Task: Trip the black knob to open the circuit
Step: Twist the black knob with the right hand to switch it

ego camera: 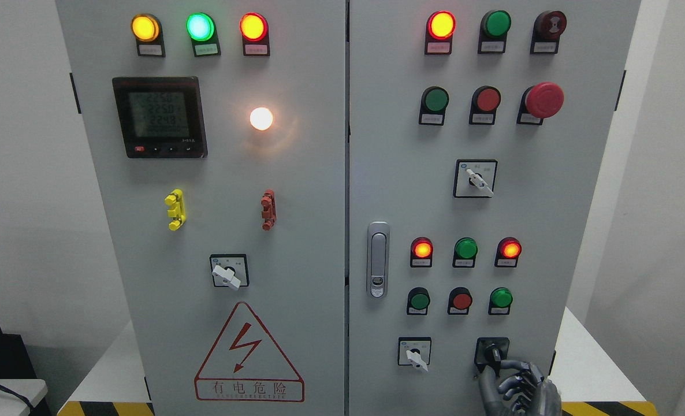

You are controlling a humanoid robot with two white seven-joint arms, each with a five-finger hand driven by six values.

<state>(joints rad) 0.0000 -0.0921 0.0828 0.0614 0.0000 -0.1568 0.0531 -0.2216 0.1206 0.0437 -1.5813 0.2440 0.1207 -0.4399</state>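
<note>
The black knob (492,352) sits on a black square plate at the lower right of the grey cabinet's right door (550,202). My right hand (507,372) comes up from the bottom edge just right of it. Its dark metal fingers (511,366) are curled, and the top one reaches onto the knob's lower right side. The knob's lever end is partly hidden by the fingers, so how it is turned is unclear. My left arm does not show.
A white-handled selector switch (415,355) sits left of the knob. Above are small red and green buttons (461,300) and lit indicator lamps (509,249). A door latch (378,259) stands at the door's left edge. The left door carries a meter (159,117) and a warning triangle (249,353).
</note>
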